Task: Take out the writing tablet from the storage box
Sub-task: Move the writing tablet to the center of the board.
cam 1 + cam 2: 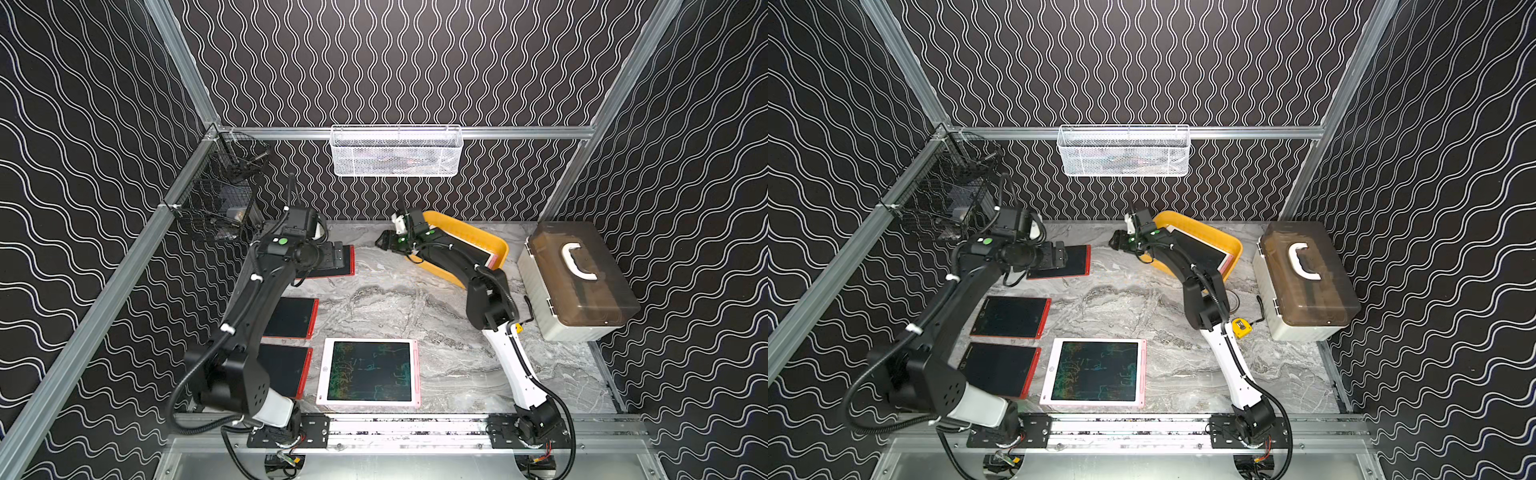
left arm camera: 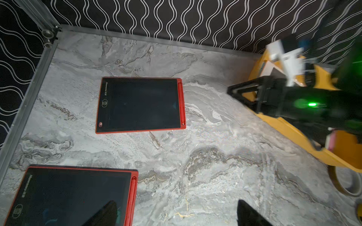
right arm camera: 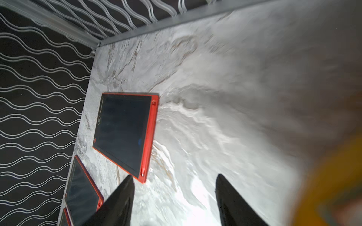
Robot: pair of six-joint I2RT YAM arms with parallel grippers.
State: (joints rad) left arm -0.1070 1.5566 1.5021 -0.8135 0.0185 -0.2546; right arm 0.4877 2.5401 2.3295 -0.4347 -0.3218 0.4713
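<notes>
**Right pincer** (image 3: 174, 176): fingers apart, nothing between them. The right wrist view shows only bare tabletop (image 1: 395, 299) in the gap. In both top views it hangs over the tabletop, fingertips towards the left arm's side (image 1: 1112, 242).

**Storage box** (image 1: 498, 243): sits directly behind the right pincer, under that arm's wrist and forearm. Its nearest corner is just beside the pincer.

**Writing tablet** (image 1: 1208, 249): lies inside the storage box, dark screen up, pale frame. It is partly hidden by the right arm, and neither pincer touches it.

**Left pincer** (image 2: 176, 201): fingers wide apart, empty, raised above the tabletop.

**Red tablet** (image 2: 140, 103): flat on the tabletop, ahead of the left pincer's fingertips and untouched. It also lies ahead of the right pincer's fingertips, apart from them.

**Others on the tabletop:**
- A second red tablet (image 1: 1011, 316) and a third red tablet (image 1: 1000, 368) lie beneath the left arm, back from its pincer.
- A pink-framed tablet (image 1: 1096, 370), with coloured scribbles on its screen, lies beside the third red tablet.

**Grey case** (image 1: 577, 282): stands beyond the storage box, well behind the right pincer.
</notes>
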